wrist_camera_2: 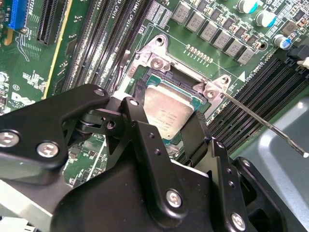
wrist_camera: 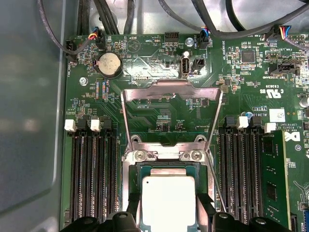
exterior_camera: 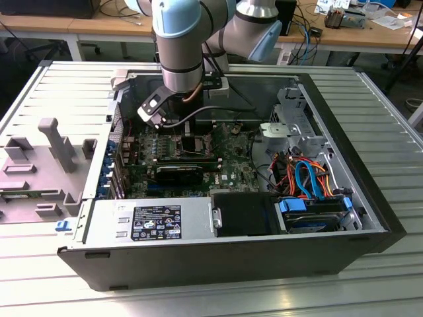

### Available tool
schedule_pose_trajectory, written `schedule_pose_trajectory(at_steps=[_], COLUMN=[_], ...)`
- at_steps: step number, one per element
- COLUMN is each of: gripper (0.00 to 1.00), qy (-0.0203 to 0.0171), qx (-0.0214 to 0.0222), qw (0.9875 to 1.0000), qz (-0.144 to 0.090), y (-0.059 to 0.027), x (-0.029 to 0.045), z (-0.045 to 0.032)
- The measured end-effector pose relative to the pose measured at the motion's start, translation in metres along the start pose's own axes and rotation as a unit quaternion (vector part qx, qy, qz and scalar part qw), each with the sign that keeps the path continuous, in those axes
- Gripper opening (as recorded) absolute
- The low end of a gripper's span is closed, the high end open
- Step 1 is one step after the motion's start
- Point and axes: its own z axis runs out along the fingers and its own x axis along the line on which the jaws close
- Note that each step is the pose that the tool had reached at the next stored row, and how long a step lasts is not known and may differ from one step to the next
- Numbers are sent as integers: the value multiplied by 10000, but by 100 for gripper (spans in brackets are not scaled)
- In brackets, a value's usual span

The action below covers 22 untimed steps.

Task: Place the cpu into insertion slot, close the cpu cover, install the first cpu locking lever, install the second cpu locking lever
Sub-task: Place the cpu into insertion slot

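The cpu (wrist_camera: 169, 205) (wrist_camera_2: 166, 113), a silver-topped square chip, lies level in the insertion slot (wrist_camera: 126, 191) (wrist_camera_2: 150, 77) on the green motherboard. My gripper (wrist_camera: 169, 215) (wrist_camera_2: 169, 116) reaches down over it, and its black fingers (wrist_camera: 133, 208) (wrist_camera_2: 198, 133) press against two opposite edges of the chip. The cpu cover (wrist_camera: 171, 89), a thin silver frame, is flipped up and back from the socket on its hinge. A thin wire locking lever (wrist_camera_2: 265, 124) (wrist_camera: 216, 186) stands raised beside the socket. In the exterior view the arm (exterior_camera: 180, 59) reaches down into the open computer case.
Black memory slots (wrist_camera: 91, 169) (wrist_camera: 244, 169) flank the socket on both sides. Cables (wrist_camera: 217, 26) run along the board's edge by a coin battery (wrist_camera: 109, 64). The case (exterior_camera: 218, 257) also holds a power supply (exterior_camera: 152, 221) and a drive bay with orange and blue cables (exterior_camera: 310, 178).
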Motion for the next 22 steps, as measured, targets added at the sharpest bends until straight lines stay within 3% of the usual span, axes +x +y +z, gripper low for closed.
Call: schedule_pose_trajectory(at_steps=[22], gripper=[54], qy=[0], qx=[-1], qw=[10000], qz=[17], y=[2], x=[5], z=[-29])
